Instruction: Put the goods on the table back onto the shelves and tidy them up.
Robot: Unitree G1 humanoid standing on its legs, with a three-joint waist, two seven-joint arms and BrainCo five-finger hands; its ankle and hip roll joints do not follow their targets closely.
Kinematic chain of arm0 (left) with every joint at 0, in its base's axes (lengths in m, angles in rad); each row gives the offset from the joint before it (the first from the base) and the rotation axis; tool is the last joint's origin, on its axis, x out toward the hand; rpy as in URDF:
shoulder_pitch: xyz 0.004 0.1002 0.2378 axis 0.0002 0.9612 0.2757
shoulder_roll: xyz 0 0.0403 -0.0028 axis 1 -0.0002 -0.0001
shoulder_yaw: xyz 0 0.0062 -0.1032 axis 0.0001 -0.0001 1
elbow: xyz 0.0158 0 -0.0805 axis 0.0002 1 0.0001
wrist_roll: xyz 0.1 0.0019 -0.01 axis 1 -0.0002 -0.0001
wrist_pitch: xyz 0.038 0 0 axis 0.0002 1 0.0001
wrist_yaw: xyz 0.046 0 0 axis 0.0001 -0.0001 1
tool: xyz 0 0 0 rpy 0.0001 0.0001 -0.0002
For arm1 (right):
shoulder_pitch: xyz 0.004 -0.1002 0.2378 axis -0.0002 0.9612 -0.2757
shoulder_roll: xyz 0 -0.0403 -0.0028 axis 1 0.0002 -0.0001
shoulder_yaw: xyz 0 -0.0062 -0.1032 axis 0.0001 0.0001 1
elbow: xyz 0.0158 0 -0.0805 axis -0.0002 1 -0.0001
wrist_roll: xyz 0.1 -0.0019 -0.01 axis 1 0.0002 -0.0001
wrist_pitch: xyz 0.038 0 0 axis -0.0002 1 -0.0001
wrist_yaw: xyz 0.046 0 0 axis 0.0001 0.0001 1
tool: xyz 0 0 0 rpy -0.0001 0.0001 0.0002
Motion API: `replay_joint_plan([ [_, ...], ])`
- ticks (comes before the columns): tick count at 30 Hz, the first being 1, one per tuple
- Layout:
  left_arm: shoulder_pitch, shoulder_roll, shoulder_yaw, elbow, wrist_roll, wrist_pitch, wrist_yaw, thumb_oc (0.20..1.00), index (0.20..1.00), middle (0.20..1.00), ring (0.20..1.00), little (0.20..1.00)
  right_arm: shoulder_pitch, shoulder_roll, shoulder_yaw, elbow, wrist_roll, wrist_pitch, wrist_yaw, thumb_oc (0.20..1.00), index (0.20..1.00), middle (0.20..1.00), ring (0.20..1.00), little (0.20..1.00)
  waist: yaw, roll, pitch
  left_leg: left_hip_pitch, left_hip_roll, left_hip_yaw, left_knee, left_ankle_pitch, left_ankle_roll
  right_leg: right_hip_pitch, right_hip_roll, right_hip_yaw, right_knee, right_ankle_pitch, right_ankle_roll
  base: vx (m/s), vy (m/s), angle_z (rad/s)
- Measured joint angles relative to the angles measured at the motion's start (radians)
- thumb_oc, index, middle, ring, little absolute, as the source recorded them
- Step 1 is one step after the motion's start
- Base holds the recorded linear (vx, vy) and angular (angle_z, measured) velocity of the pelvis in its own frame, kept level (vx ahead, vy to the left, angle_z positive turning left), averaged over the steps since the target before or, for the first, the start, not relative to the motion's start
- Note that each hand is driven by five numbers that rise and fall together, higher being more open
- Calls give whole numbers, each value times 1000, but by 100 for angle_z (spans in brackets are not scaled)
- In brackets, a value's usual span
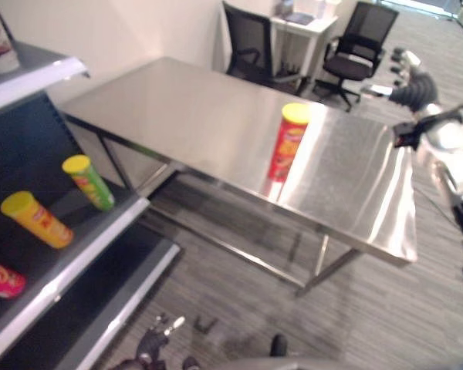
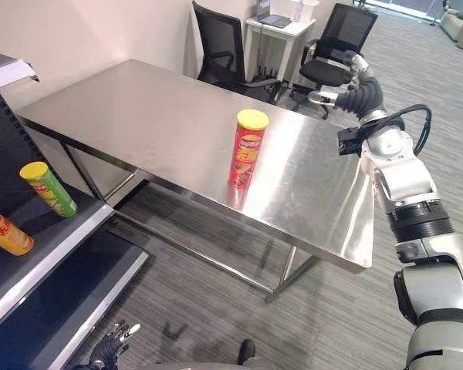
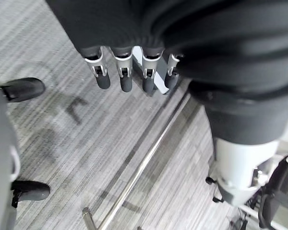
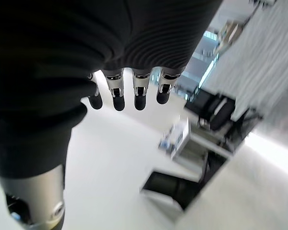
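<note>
- Looking down through the left eye view: one red can with a yellow lid [image 1: 288, 142] stands upright on the steel surface [image 1: 177, 108], near its front edge and well clear of both hands. On the shelf [image 1: 85, 231] at the robot's left, a green can [image 1: 89, 181] and a yellow can [image 1: 37, 219] stand upright, with a pink can [image 1: 1, 279] lower down.
- Right eye view: the right hand [image 2: 356, 86] is raised past the far right edge of the surface, fingers relaxed and empty, well apart from the red can. The left hand [image 2: 112, 347] hangs low near the floor.
- Left wrist view: the left hand's fingers [image 3: 125, 72] point slantwise down over grey carpet, spread and holding nothing.
- Right wrist view: the right hand's fingers [image 4: 139, 91] extend straight, grasping nothing.
- Judgement: the reach for the last can seems to be the step in hand. Next, the right hand would need to lower and close round the can's body.
</note>
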Motion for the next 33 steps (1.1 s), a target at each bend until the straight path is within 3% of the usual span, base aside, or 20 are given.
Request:
replay_joint_plan([
  [5, 11, -1, -2, -1, 8, 0, 0, 1000, 1000, 1000, 1000, 1000, 54, 3, -2, -59, 27, -15, 73, 1000, 1000, 1000, 1000, 1000, 40, 1, 0, -6, 3, -22, 6, 7, 3, 8, 4, -26, 3, 6, -10, 27, -39, 14],
  [9, 11, 0, -27, -2, 34, 1, 1, 1000, 1000, 1000, 1000, 1000, 74, 3, 41, -71, 41, -28, 125, 1000, 1000, 1000, 1000, 1000, 49, -1, -1, -11, 0, -44, 6, 7, 3, 16, 3, -42, 3, 2, -7, 19, -26, 16],
  [16, 12, 3, -39, -12, 34, 2, -1, 1000, 1000, 1000, 1000, 1000, 72, 6, 78, -56, 37, -21, 137, 1000, 1000, 1000, 1000, 1000, 63, -8, 2, -24, 3, -67, 6, 6, 2, 22, 1, -59, 3, -10, -5, 10, -23, 9],
  [26, 20, 6, -39, -11, 34, 4, -1, 1000, 1000, 1000, 1000, 1000, -27, 31, 111, 54, -79, 37, 126, 1000, 1000, 1000, 1000, 1000, 67, -20, 14, -38, 4, -70, 6, 7, 2, 9, 2, -63, 3, -12, -5, 1, -3, 1],
  [33, 16, 19, -39, -14, 35, 8, -1, 1000, 1000, 1000, 1000, 1000, -53, 78, 112, 67, -53, 40, 145, 1000, 1000, 1000, 1000, 1000, 87, -23, 33, -49, 3, -94, 6, 8, 1, 11, 2, -86, 3, -18, -5, 15, 5, 9],
])
